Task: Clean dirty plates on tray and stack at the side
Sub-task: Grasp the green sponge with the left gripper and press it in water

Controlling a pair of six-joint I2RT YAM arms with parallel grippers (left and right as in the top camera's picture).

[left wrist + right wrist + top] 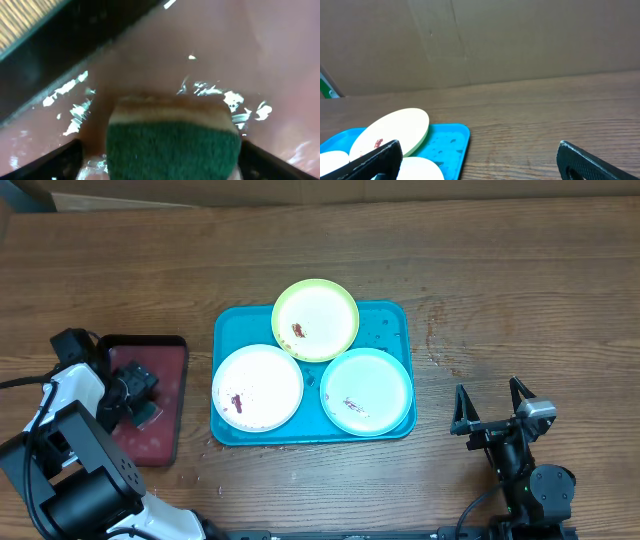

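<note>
Left jaws spread wide, sponge (pixel 172 150) between them, unclamped, over dark red tray (pixel 200 40). Right jaws wide open, blue tray (pixel 450 145) ahead-left.

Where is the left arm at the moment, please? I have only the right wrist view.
Observer: The left end effector is over the dark red tray, left of the blue tray.
Operator: Is anything between its fingers?
Observer: Yes, a green-topped sponge lies on that wet tray between them; the jaws look open.
Operator: Are the other plates dirty too? I only see a smear on the yellow-green plate.
Observer: Yes, the white plate and the mint plate both carry reddish smears.
</note>
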